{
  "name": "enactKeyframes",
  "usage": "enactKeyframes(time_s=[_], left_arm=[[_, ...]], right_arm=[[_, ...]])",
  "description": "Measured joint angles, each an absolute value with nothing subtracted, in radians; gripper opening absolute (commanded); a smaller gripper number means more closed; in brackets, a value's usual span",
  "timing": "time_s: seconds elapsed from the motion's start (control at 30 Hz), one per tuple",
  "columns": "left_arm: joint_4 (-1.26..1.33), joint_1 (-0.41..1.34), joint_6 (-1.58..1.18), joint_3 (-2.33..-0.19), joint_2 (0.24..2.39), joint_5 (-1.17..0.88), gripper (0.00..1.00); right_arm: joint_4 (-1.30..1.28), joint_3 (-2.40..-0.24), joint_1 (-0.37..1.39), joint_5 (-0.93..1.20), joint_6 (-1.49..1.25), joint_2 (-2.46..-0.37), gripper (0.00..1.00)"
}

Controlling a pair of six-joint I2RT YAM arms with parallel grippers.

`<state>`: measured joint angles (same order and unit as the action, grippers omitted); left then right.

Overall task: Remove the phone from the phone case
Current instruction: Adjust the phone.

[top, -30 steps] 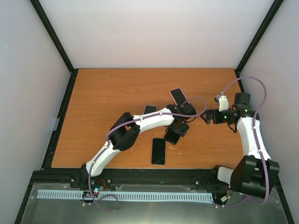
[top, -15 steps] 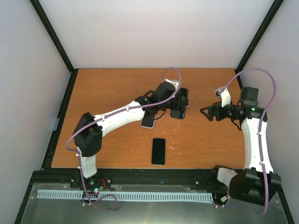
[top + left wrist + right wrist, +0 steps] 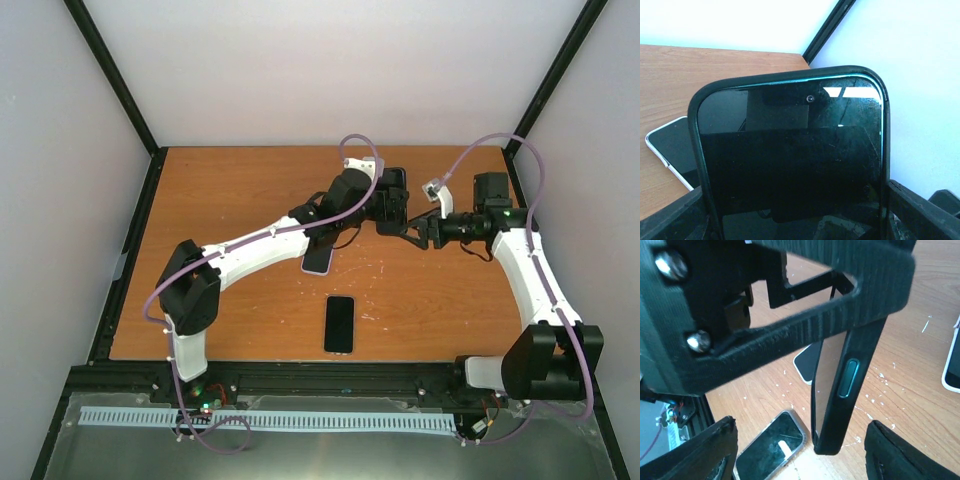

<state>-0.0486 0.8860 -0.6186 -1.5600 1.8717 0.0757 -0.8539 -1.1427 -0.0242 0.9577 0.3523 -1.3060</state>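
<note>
A phone in a black case (image 3: 392, 190) is held upright above the table by my left gripper (image 3: 383, 207), which is shut on its lower end. In the left wrist view the cased phone (image 3: 790, 150) fills the frame, screen toward the camera, with a finger at each bottom corner. My right gripper (image 3: 400, 228) is open just right of the phone. In the right wrist view I see the case edge-on (image 3: 850, 375) with its side button, hanging between my open right fingers (image 3: 715, 450), not touched by them.
A dark phone (image 3: 340, 322) lies flat near the table's front edge, also in the right wrist view (image 3: 770, 445). A white-edged phone (image 3: 318, 258) lies under the left arm, also in the right wrist view. Another white phone edge (image 3: 952, 365) shows at right.
My left gripper has lifted the cased phone from low over the table centre up and toward the back. My right gripper has moved left to it, jaws open around its edge.
</note>
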Motion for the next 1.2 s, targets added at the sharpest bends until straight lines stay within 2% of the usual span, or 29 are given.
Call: enactKeyframes(time_s=[0.1,0.2,0.47,0.53,0.63,0.67,0.8,0.9,1.03,1.13,1.2], left_arm=[[-0.041,0.886,-0.628,-1.564,1.872,0.084,0.72],[-0.037,0.886,-0.638,-1.570,1.872,0.090,0.72],[-0.031,0.886,-0.651,-1.581,1.872,0.104,0.73],[-0.031,0.886,-0.656,-1.581,1.872,0.107,0.79],[-0.031,0.886,-0.659,-1.581,1.872,0.114,0.98],[-0.034,0.886,-0.654,-1.581,1.872,0.117,0.99],[-0.059,0.872,-0.622,-1.605,1.869,0.128,0.99],[-0.056,0.812,-0.603,-1.586,1.826,0.047,0.99],[0.101,0.610,-0.609,-1.313,1.602,-0.175,0.99],[0.275,0.453,-0.622,-1.083,1.441,-0.326,0.92],[0.374,0.434,-0.625,-1.007,1.405,-0.446,0.89]], right_arm=[[-0.802,-1.114,-0.005,0.950,0.294,-1.307,0.64],[-0.764,-1.107,0.001,0.937,0.255,-1.320,0.55],[-0.686,-1.107,0.020,0.925,0.185,-1.352,0.21],[-0.668,-1.107,0.023,0.923,0.167,-1.352,0.14],[-0.652,-1.107,0.028,0.920,0.155,-1.355,0.10],[-0.648,-1.107,0.029,0.920,0.151,-1.356,0.08],[-0.671,-1.113,0.029,0.901,0.150,-1.376,0.08],[-0.725,-1.141,0.028,0.887,0.178,-1.386,0.07],[-0.809,-1.187,0.028,0.901,0.284,-1.386,0.04],[-0.902,-1.215,0.028,0.956,0.412,-1.385,0.05],[-0.965,-1.223,0.028,0.999,0.489,-1.385,0.05]])
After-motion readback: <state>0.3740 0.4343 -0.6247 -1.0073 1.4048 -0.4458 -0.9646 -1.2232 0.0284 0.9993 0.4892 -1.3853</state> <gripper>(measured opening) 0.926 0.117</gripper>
